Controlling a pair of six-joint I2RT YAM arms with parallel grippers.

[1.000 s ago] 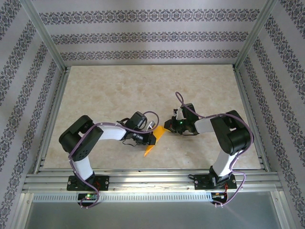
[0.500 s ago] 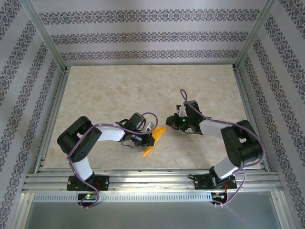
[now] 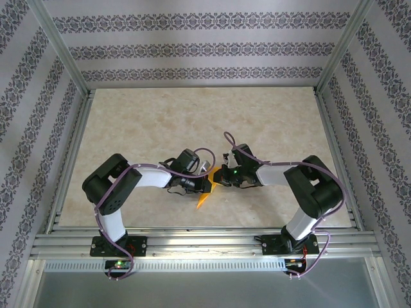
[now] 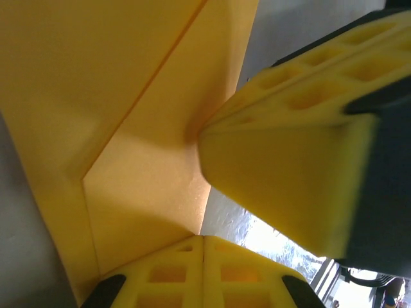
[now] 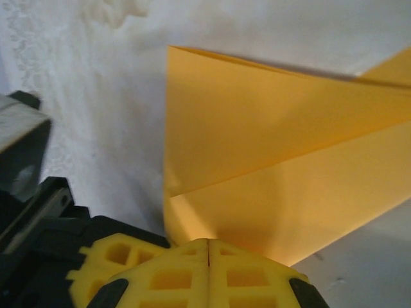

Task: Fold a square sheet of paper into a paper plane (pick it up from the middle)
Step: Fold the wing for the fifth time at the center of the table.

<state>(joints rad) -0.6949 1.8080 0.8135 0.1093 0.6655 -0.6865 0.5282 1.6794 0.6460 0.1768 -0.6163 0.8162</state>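
Just left of the table's (image 3: 160,122) near-middle, our left claw (image 3: 204,185) is clamped tight on the paper plane (image 3: 202,197), its pads meeting over the folded layers. The plane sits at the table's near-middle, 1 tip toward the table's front edge. Just right, our right claw (image 3: 217,178) is pinched closed on its far end.

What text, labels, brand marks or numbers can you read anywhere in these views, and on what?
None can be read.
The paper plane is plain orange-yellow, with no print.
The walls carry only a repeating ornamental pattern, no letters.
The table shows a marbled surface without marks.
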